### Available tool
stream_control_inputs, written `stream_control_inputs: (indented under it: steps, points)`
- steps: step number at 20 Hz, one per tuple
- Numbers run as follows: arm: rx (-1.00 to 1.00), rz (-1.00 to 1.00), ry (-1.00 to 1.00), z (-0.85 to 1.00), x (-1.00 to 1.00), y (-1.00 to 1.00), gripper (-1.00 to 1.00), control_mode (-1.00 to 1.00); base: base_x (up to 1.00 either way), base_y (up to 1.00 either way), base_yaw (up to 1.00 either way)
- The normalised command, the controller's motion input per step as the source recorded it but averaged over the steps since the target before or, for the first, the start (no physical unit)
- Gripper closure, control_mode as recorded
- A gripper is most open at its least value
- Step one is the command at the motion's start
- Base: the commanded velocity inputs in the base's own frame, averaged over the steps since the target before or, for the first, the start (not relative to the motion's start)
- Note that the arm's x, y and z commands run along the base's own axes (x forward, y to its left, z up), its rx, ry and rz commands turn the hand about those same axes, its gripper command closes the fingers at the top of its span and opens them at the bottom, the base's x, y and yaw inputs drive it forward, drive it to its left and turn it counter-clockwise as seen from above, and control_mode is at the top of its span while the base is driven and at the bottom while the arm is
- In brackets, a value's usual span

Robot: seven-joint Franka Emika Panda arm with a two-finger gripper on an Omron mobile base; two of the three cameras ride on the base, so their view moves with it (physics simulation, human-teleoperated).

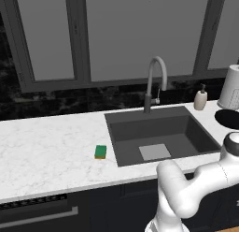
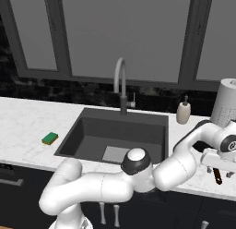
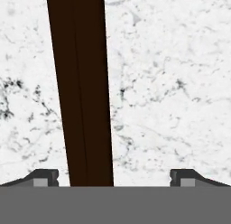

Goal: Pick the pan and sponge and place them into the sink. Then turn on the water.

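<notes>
The pan (image 1: pixel 228 119) is a black disc on the counter right of the sink (image 1: pixel 186 137), cut off by the frame edge. Its thin dark handle (image 3: pixel 83 92) runs up the hand view over white marble. My gripper (image 3: pixel 115 178) hovers over it, open, with the handle between the wide-apart fingertips, closer to the left one and touching neither. From the right base view the gripper (image 2: pixel 218 172) hangs over the handle's end (image 2: pixel 217 178) at the counter's front right. The green and yellow sponge (image 1: pixel 100 152) (image 2: pixel 50 138) lies left of the sink (image 2: pixel 92 140). No water shows at the faucet (image 1: pixel 156 72).
A white soap dispenser (image 1: pixel 200 99) (image 2: pixel 183 112) and a paper towel roll (image 1: pixel 231 88) (image 2: pixel 226 103) stand behind the pan. The grey gooseneck faucet (image 2: pixel 120 80) rises behind the basin. A window runs along the back wall.
</notes>
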Motion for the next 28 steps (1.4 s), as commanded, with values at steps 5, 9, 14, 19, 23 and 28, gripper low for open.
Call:
stream_control_inputs:
  steps: [5, 9, 14, 19, 23, 28]
  points:
    - [0.01, 0.03, 0.02, -0.27, 0.10, 0.00, -1.00, -1.00, 0.00, 0.00, 0.00]
    - [0.01, 0.00, 0.01, -0.06, 0.07, -0.01, 1.00, -1.00, 0.00, 0.00, 0.00]
    - [0.01, 0.00, -0.01, -0.01, 0.00, 0.00, 1.00, -1.00, 0.00, 0.00, 0.00]
    - [0.05, 0.04, -0.05, 0.05, 0.00, 0.02, 1.00, -1.00, 0.00, 0.00, 0.00]
    - [0.04, 0.17, -0.18, 0.37, 0.00, 0.09, 1.00, -1.00, 0.00, 0.00, 0.00]
    - [0.00, 0.19, -0.12, 0.64, 0.03, 0.39, 1.00, -1.00, 0.00, 0.00, 0.00]
